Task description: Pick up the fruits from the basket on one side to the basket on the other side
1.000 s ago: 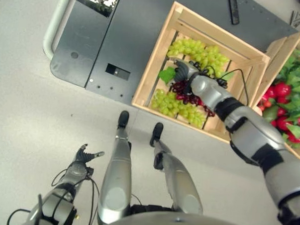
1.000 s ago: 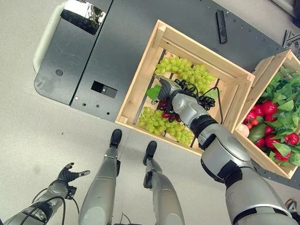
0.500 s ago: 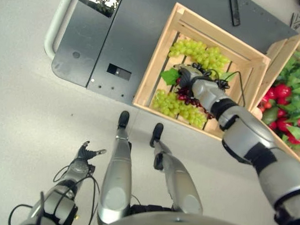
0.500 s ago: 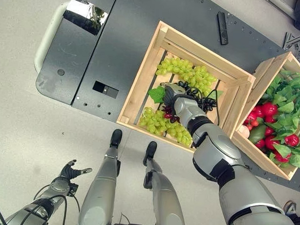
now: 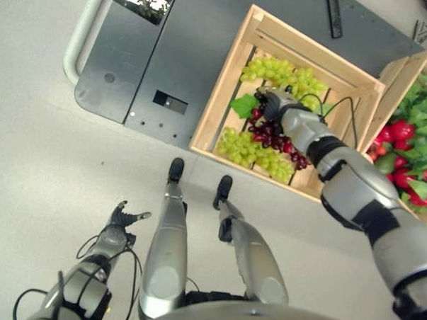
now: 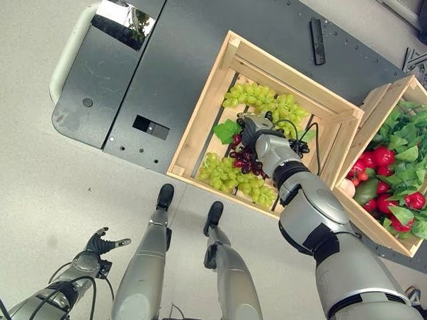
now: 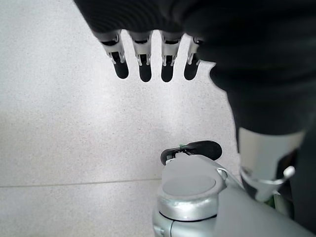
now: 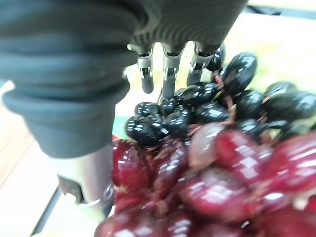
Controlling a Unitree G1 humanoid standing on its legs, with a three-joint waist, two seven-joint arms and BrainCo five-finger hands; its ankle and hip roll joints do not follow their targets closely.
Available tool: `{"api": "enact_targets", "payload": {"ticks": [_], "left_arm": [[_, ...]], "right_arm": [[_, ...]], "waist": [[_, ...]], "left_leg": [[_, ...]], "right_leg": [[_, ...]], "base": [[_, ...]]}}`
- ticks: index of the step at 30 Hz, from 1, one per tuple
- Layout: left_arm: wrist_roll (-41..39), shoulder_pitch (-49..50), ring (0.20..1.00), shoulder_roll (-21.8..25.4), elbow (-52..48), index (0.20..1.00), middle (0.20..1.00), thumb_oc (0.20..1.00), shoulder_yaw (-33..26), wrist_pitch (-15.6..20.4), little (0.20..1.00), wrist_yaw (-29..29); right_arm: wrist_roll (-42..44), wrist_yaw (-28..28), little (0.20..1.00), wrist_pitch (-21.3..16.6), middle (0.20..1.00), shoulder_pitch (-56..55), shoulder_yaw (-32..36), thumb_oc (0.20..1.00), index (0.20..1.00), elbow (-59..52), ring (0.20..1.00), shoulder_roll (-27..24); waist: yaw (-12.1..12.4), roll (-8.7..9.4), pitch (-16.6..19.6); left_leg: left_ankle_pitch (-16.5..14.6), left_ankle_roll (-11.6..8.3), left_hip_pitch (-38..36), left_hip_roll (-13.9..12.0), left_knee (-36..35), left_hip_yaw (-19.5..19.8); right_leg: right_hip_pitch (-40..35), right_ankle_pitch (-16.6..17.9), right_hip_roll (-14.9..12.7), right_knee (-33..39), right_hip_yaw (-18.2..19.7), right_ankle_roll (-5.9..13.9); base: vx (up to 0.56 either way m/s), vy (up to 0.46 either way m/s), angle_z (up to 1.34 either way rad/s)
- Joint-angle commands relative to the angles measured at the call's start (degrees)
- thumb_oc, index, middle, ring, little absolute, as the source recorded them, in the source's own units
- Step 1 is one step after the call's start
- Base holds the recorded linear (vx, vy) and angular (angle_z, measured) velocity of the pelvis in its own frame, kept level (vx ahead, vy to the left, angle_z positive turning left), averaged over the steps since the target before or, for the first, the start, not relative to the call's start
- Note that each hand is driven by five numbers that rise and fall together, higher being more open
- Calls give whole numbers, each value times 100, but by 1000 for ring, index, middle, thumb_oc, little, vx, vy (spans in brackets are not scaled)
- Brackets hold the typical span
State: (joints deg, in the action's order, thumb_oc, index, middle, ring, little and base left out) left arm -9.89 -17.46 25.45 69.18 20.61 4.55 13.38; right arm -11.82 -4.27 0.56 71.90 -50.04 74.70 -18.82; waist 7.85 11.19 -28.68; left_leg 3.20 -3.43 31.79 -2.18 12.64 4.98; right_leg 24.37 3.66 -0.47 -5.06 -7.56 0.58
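While our right hand (image 6: 260, 137) reaches, still open, for the red grapes (image 8: 197, 173) under its fingers (image 8: 168, 74) — reach step — we judge grasping comes next

Non-task items: dark grey platform (image 6: 182, 66) runs from 9 to 1 o'clock and carries the crates. White tubular handle (image 6: 66, 44) curves around its end at 10 o'clock. Shiny reflective panel (image 6: 122, 21) sits on the platform near 11 o'clock. Small rectangular cutout (image 6: 150, 127) in the platform's near section at 9 o'clock of centre, with a row of small light dots along the edge beside it. Slim black bar-shaped object (image 6: 317, 40), maybe a remote, lies flat on the platform at 1 o'clock. Light speckled floor (image 6: 49, 195) covers the 6 to 9 o'clock area.
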Motion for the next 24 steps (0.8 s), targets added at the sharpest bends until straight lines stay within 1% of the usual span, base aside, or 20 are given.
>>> {"api": "enact_targets", "payload": {"ticks": [1, 2, 3, 6, 15, 21, 24], "left_arm": [[-144, 44, 1000, 6, 171, 1000, 1000, 1000, -16, -40, 1000, -22], [-144, 43, 1000, 5, 171, 1000, 1000, 1000, -15, -40, 1000, -22], [-175, 52, 1000, 12, 165, 1000, 1000, 1000, -10, -38, 1000, -33], [-173, 41, 1000, 12, 147, 1000, 1000, 1000, 28, -44, 1000, -54], [-154, 44, 1000, 30, 153, 1000, 1000, 1000, 33, -50, 1000, -133], [-173, 47, 1000, 29, 134, 1000, 1000, 1000, 42, -55, 1000, -151], [-188, 27, 1000, 18, 110, 1000, 1000, 1000, 75, -63, 1000, -155]], "right_arm": [[-83, 0, 1000, 210, 1000, 469, 69, 1000, 1000, 348, 1000, -657], [-82, 0, 1000, 210, 1000, 469, 69, 1000, 1000, 348, 1000, -659], [-43, 4, 1000, 216, 1000, 544, 74, 1000, 1000, 409, 1000, -793], [-56, 26, 1000, 217, 1000, 569, 34, 1000, 1000, 468, 1000, -916], [-134, 174, 1000, 201, 1000, 557, -77, 1000, 1000, 392, 1000, -1102], [-90, 208, 1000, 188, 1000, 511, -33, 1000, 1000, 367, 1000, -1074], [-122, 158, 1000, 187, 1000, 480, -15, 1000, 1000, 373, 1000, -978]], "waist": [[93, 205, -111], [93, 204, -111], [96, 198, -111], [102, 191, -111], [76, 222, -111], [62, 218, -111], [84, 194, -111]], "left_leg": [[-46, 169, -35, 292, 55, -43], [-47, 169, -34, 292, 56, -42], [-46, 171, -23, 296, 53, -38], [-48, 171, -2, 308, 65, -33], [-89, 183, 68, 323, 152, -20], [-116, 197, 79, 337, 189, -15], [-115, 205, 131, 343, 190, -2]], "right_leg": [[107, 317, -226, -219, -61, 504], [108, 316, -226, -220, -62, 504], [126, 318, -229, -227, -72, 505], [147, 315, -230, -236, -78, 506], [189, 266, -236, -332, -107, 506], [226, 234, -242, -414, -108, 502], [268, 236, -251, -421, -125, 508]], "base": [[0, 0, 0], [0, 0, 0], [0, 0, 0], [0, 0, 0], [0, 0, 0], [0, 0, 0], [0, 0, 0]]}}
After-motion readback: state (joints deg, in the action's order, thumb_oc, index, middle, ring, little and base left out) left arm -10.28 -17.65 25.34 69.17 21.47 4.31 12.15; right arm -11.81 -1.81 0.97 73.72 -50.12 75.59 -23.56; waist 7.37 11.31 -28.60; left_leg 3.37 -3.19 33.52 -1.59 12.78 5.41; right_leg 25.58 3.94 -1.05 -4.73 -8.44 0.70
